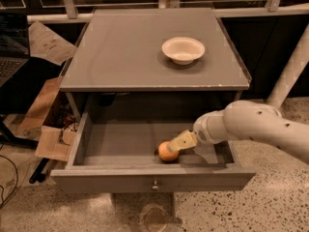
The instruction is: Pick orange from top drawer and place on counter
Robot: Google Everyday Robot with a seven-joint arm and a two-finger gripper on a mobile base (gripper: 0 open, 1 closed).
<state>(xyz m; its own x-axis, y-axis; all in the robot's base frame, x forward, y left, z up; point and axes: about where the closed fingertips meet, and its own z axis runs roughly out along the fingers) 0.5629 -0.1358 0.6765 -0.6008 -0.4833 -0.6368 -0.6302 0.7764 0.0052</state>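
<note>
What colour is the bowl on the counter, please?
The bowl is white, per the camera view; the gripper is in the top drawer, at the orange.

Top drawer (111,141) is sticking out in front, under the counter (120,52). Orange (167,152) is lying in the drawer, right of mid, near the front wall. Gripper (179,143) is reaching in from the right & touching the orange. Bowl (183,50) is sitting on the counter, back right. Cardboard box (46,117) is lying on the floor, left side
</note>
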